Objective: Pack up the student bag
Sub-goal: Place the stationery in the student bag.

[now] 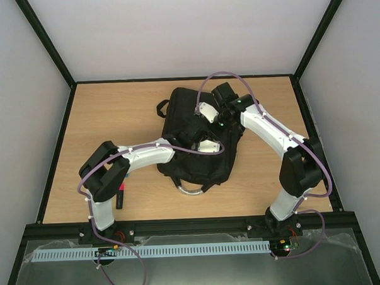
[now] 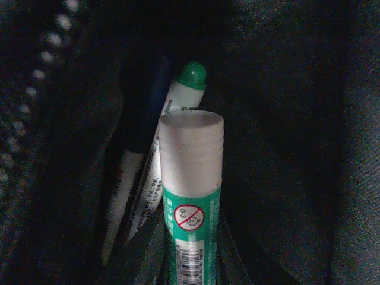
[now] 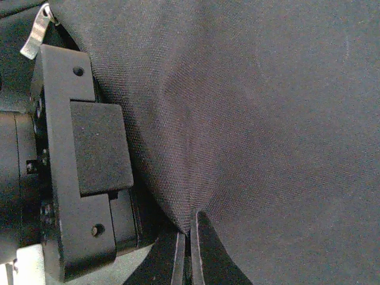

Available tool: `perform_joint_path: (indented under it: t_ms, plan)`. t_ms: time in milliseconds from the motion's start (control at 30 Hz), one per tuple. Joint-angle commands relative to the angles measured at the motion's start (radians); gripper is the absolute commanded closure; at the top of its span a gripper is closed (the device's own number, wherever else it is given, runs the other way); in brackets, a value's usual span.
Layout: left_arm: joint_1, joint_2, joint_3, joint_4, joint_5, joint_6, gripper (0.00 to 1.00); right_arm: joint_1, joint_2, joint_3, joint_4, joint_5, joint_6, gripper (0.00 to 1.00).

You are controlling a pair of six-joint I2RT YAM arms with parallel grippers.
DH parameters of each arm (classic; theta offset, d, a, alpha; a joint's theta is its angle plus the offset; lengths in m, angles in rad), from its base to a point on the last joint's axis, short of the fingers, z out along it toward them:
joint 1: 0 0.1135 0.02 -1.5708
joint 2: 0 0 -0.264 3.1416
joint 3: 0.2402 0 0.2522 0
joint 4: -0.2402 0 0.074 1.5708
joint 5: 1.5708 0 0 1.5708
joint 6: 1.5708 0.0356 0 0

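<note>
On a pale wooden table [image 1: 113,114], boxed in by a black frame [image 1: 46,36] and plain light walls [image 1: 172,29], two arms meet over one student bag [image 1: 204,168] that lies flat near the table's middle.

The left gripper [image 2: 190,264] is sunk into a dark pocket of the bag. Its dim fingers [image 2: 233,256] sit tight against both sides of one glue stick [image 2: 191,178], white-capped with a green label, clamping it upright in the wrist view. Just behind the stick lie two pens: one green-capped marker [image 2: 178,101] and one with a dark blue cap [image 2: 151,101], lying close alongside each other. A row of zip teeth [image 2: 50,41] runs up the pocket's left edge.

The right gripper [image 3: 187,246] has its fingers drawn together on a fold of the bag's black fabric, pinching it up beside the left gripper's black body. One silver zipper pull [image 3: 37,32] hangs at the upper left of that view.

From above, the bag's silver-grey handle loop [image 1: 192,191] points toward the arm bases. One red-and-black marker [image 1: 121,195] lies on the bare wood next to the left arm, well apart from the bag.
</note>
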Motion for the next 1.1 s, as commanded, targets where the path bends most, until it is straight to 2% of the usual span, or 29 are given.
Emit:
perform_joint_path:
  t_ms: [0, 67, 233, 433, 600, 767, 900, 1067]
  plan:
    - [0.02, 0.047, 0.047, 0.113, -0.091, -0.006, 0.95, 0.025, -0.052, 0.028, -0.056, -0.083, 0.016, 0.99]
    - [0.021, 0.05, 0.042, 0.135, -0.106, -0.01, 0.93, 0.024, -0.051, 0.028, -0.054, -0.082, 0.016, 0.99]
    - [0.024, 0.03, 0.039, 0.105, -0.099, -0.058, 0.77, 0.025, -0.047, 0.027, -0.053, -0.079, 0.015, 0.99]
    - [0.029, -0.02, 0.015, 0.056, -0.069, -0.1, 0.71, 0.025, -0.042, 0.032, -0.051, -0.08, 0.018, 0.99]
    - [0.03, -0.119, -0.022, -0.024, -0.004, -0.158, 0.7, 0.025, -0.039, 0.033, -0.051, -0.073, 0.018, 0.99]
    - [0.033, -0.286, -0.069, -0.185, 0.176, -0.207, 0.68, 0.024, -0.039, 0.017, -0.039, -0.039, 0.015, 0.99]
    - [0.037, -0.396, -0.126, -0.294, 0.222, -0.237, 0.67, 0.025, -0.029, 0.017, -0.038, -0.046, 0.019, 0.99]
    - [0.101, -0.559, -0.241, -0.378, 0.241, -0.282, 0.66, 0.025, -0.023, 0.008, -0.037, -0.054, 0.021, 0.99]
